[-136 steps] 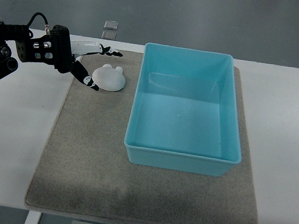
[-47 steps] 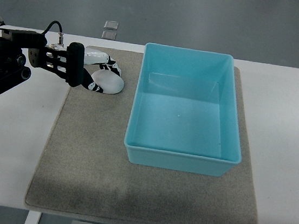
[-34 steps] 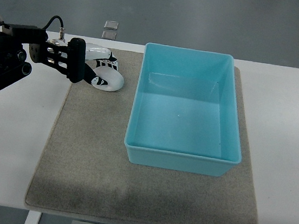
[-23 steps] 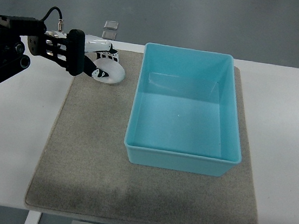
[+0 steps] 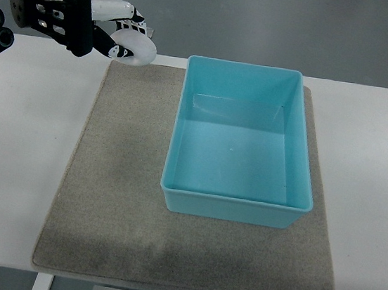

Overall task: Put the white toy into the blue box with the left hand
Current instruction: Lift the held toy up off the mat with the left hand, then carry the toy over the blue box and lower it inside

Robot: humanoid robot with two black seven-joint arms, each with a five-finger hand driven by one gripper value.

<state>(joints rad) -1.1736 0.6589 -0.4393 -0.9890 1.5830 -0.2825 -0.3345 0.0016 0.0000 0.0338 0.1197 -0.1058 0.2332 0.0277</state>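
Note:
My left hand (image 5: 126,37) comes in from the upper left and is shut on the white toy (image 5: 136,48), a rounded white lump. It holds the toy in the air above the far left corner of the grey mat (image 5: 123,200). The blue box (image 5: 240,147) stands open and empty on the mat, to the right of the hand. The right hand is not in view.
The mat lies on a white table (image 5: 22,159). A small clear square object (image 5: 143,34) lies on the floor behind the hand, partly hidden by it.
My left hand closed on the white toy on the mat and has lifted it up and away from me, off the mat surface.

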